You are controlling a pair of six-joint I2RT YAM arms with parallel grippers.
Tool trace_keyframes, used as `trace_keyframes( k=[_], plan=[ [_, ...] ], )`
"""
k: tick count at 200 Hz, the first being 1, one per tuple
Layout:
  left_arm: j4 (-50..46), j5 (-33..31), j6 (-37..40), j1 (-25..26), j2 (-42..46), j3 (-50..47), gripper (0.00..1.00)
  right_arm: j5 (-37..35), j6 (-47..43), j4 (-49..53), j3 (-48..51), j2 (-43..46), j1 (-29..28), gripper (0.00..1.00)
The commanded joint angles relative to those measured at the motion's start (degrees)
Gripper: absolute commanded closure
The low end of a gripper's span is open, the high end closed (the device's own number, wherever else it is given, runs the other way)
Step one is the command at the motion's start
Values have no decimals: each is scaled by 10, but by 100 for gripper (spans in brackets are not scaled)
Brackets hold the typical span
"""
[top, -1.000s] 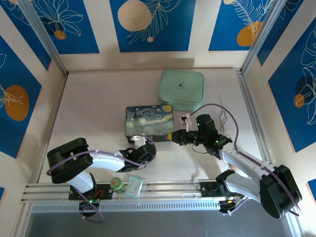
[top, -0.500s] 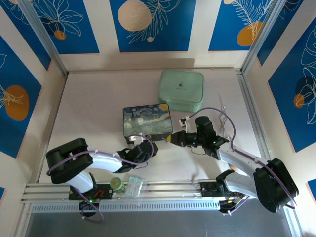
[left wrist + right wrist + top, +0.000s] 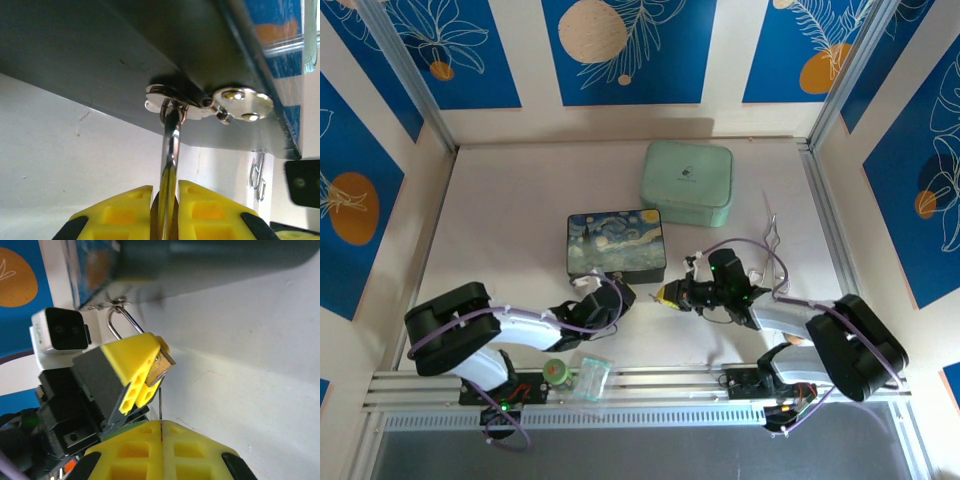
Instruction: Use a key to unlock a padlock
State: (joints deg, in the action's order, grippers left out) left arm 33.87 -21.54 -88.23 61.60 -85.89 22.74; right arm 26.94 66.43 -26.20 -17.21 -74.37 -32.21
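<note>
Pinching the key (image 3: 161, 406), right tool (image 3: 161, 432) holds its tip just short of the padlock (image 3: 164, 364) clamped in left tool (image 3: 166, 195).

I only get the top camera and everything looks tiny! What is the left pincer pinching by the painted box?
Observer: The left pincer is shut on the brass padlock, whose shackle hangs through the latch of the painted box.
Operator: Does the other pincer have the key?
Observer: Yes, the right pincer grips the thin key edge-on, its tip just short of the padlock.
</note>
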Motion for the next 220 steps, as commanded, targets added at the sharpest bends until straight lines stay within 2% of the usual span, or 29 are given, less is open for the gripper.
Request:
trace_keyframes(
  k=[1,34,95,126,220],
  plan=[
    [14,-23,-34,-6,11,0,92,-15,58,-62,0,-25,-27,98],
    [-2,-31,-43,-6,12,11,92,-39,95,-141,14,-64,-48,99],
    [10,-39,-62,-7,14,18,92,-18,158,-343,39,-178,-41,99],
    [14,-31,-56,-8,5,24,93,-27,170,-396,46,-205,-42,99],
    [27,-21,-58,-14,3,24,93,-25,181,-452,51,-229,-40,99]
  ],
)
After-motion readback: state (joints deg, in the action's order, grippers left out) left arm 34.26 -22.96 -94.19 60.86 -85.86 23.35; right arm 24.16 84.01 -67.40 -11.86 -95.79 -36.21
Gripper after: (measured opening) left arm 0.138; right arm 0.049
